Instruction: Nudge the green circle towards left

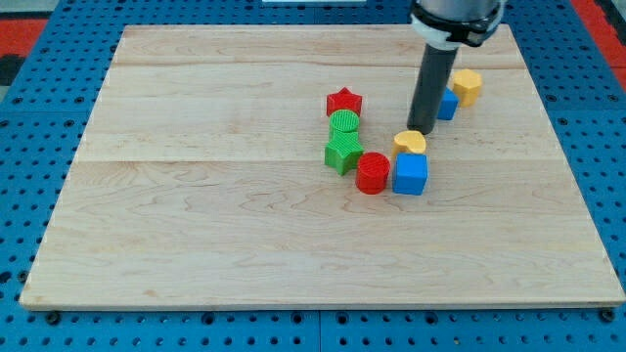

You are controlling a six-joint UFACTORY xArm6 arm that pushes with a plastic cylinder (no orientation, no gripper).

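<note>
The green circle [344, 122] lies near the board's middle, between a red star [344, 101] above it and a green star [342, 153] below it, touching both. My tip [418, 130] stands to the right of the green circle, apart from it, just above a yellow heart [411, 142]. A red cylinder [372, 173] and a blue cube [411, 175] sit below the heart.
A blue block [448, 104] and a yellow block [468, 86] lie to the upper right, partly behind the rod. The wooden board [196, 196] rests on a blue perforated table [29, 59].
</note>
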